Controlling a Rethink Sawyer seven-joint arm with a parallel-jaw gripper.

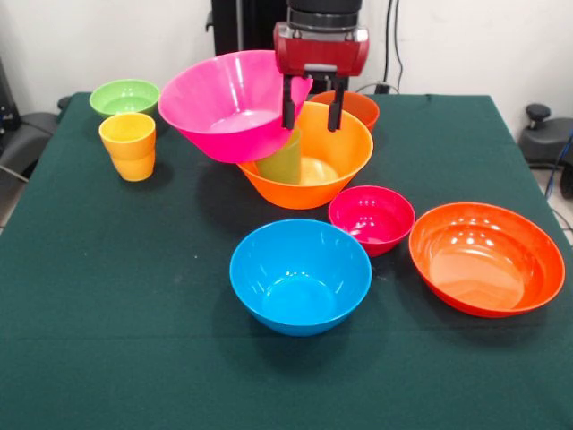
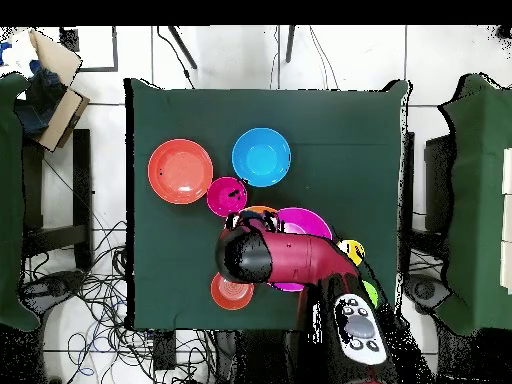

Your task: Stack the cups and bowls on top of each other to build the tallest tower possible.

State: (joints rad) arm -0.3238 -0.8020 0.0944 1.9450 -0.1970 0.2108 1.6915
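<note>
The big pink bowl [image 1: 228, 103] leans tilted on the rim of the big orange bowl [image 1: 345, 157], with a green cup [image 1: 282, 161] standing inside the orange one beneath it. My gripper [image 1: 311, 127] hangs open over the orange bowl, and the pink bowl's right rim sits between its spread fingers [image 1: 288, 106]. On the table lie a medium blue bowl [image 1: 300, 275], a small magenta bowl [image 1: 372, 218], a wide red-orange bowl [image 1: 486, 258], a small orange-red bowl [image 1: 354, 103], a small green bowl [image 1: 124, 96] and a yellow-orange cup [image 1: 130, 145]. From overhead the arm hides most of the pink bowl [image 2: 308, 222].
A dark green cloth [image 1: 107, 313] covers the table. Cables [image 2: 90, 290] run across the floor beside the table, and a cardboard box [image 2: 55, 85] sits off one corner.
</note>
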